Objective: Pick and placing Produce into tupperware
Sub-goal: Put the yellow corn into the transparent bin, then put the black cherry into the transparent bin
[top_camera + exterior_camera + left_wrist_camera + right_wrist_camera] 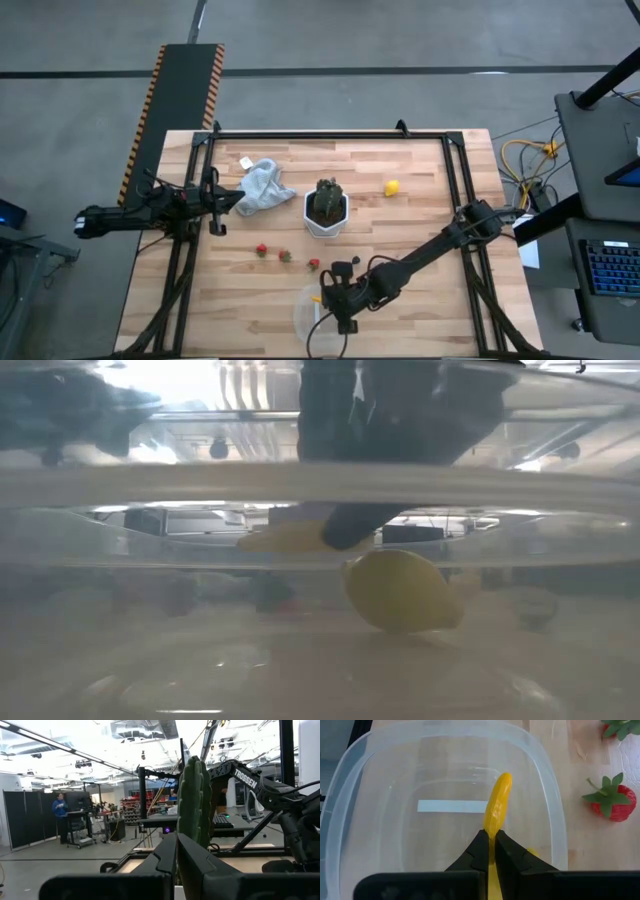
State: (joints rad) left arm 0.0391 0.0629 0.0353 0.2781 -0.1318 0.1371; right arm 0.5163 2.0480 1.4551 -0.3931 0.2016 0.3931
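My right gripper (338, 303) hangs over the clear plastic tupperware (305, 318) at the table's near edge, shut on a thin yellow piece (497, 802). One yellow lemon (400, 590) lies on the tub's floor. Another lemon (391, 187) rests on the table to the right of the plant pot. Three red strawberries (261, 250) (285, 257) (313, 264) lie in a row between the pot and the tub. My left gripper (215, 208) waits shut at the table's left side, beside a crumpled cloth. No purple berries show. My right gripper pinches the thin yellow piece near its middle between its two fingers. The fingers (480, 851) come from above, reaching across the piece. It sticks out on both sides of the fingers, inside the tub's rim (350, 780) and lifted clear of the tub's floor.
A white hexagonal pot with a dark green spiky plant (325, 208) stands mid-table. A light crumpled cloth (262, 186) lies left of it, by the left gripper. Black frame rails run along the table's left, right and far edges. A person stands far off in the room (60, 809).
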